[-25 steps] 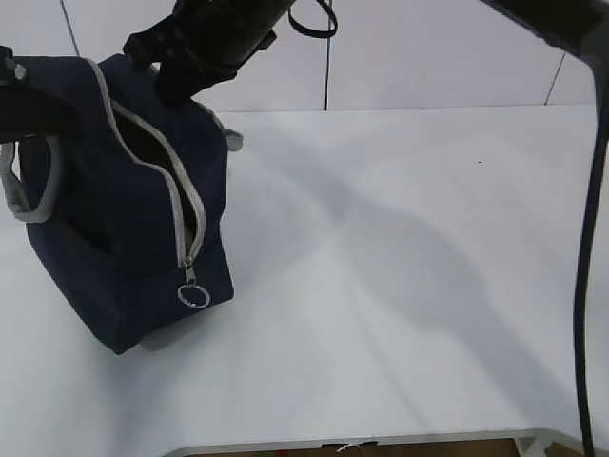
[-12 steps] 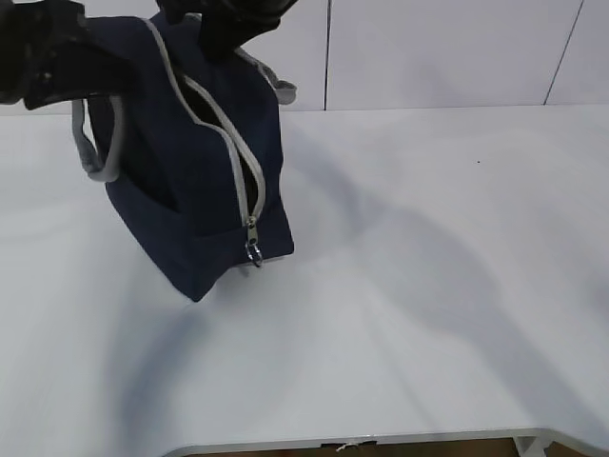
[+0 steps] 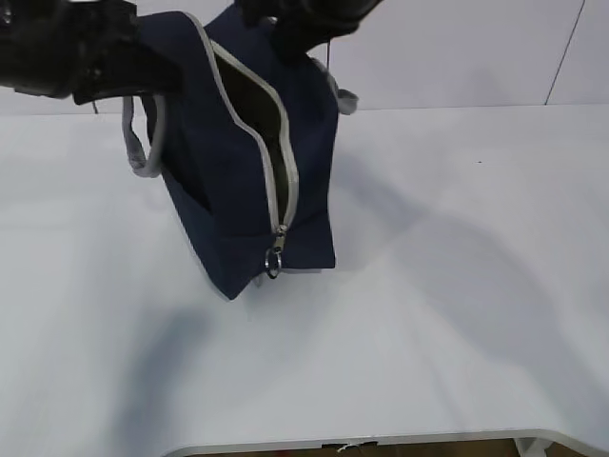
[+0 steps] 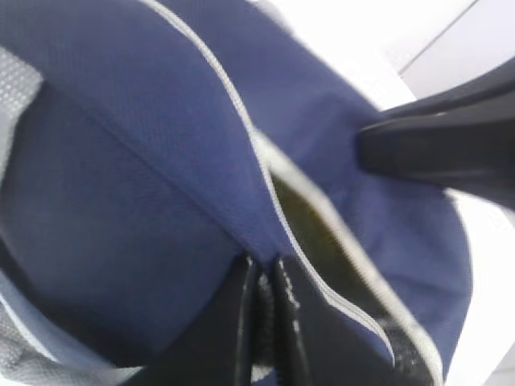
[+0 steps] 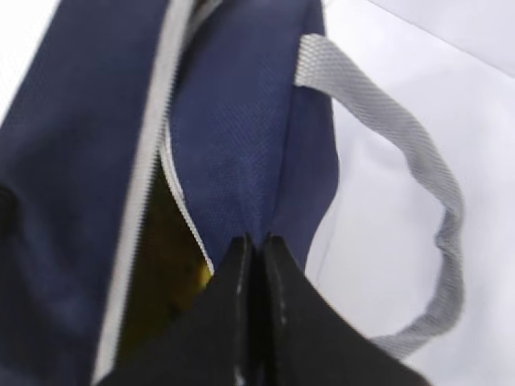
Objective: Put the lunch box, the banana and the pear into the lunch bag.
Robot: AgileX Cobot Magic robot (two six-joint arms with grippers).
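Two grippers of mine pinch the lunch bag point(image 3: 252, 181) above the table point(image 3: 457, 314): my left gripper point(image 4: 264, 322) is clamped on one side, my right gripper point(image 5: 252, 314) on the other. Something yellow peeks inside, so I think packing is near done; next I should set it down gently.

right gripper point(image 5: 256, 265): pinched on navy fabric of lunch bag point(image 5: 233, 145) | zipper point(image 5: 149, 161): left, parted, something yellow inside | grey handle point(image 5: 418, 177): right, loops over white table point(image 5: 386, 48)

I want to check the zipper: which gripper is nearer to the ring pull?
Neither clearly: the left gripper and right gripper both pinch the lunch bag fabric high up; the ring pull hangs low.
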